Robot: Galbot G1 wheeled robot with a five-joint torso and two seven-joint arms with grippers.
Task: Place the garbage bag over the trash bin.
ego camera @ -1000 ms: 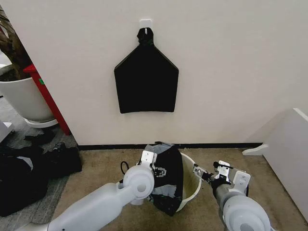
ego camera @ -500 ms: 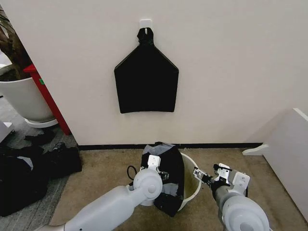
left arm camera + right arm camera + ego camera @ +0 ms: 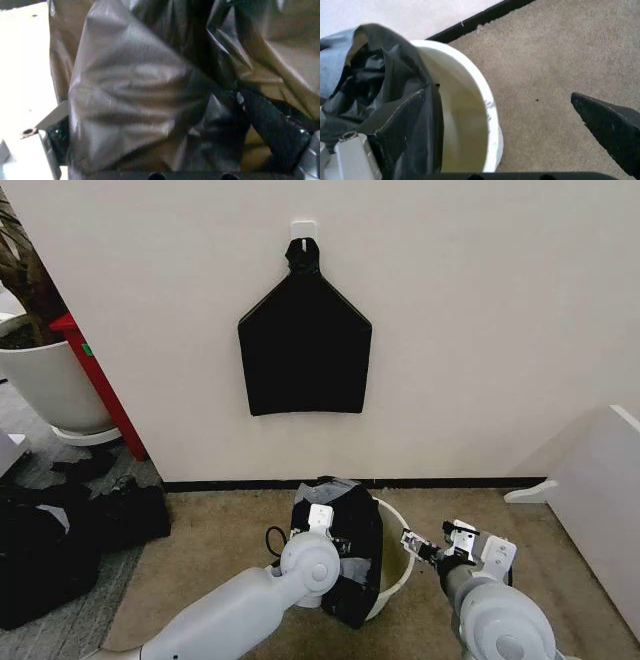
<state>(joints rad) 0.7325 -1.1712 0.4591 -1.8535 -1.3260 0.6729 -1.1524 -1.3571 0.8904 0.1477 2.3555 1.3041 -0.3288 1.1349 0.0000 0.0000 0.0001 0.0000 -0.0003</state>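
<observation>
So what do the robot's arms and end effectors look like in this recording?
Both arms are smooth, glossy white-grey shells with round joint housings. The left end effector has a white-grey bracket and a black cable looping beside it; its fingers are black. The right end effector has silver metal brackets and flat black fingers.

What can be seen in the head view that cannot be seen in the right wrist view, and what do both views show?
Head view alone: the flat smooth black bag bundle hung on the wall, the large white plant pot, and the left claw at the bag.

Both: the right claw, open, one finger inside the bin and one outside; and the thin, glossy black garbage bag draped over one side of the small round cream-white trash bin, on tan carpet.
</observation>
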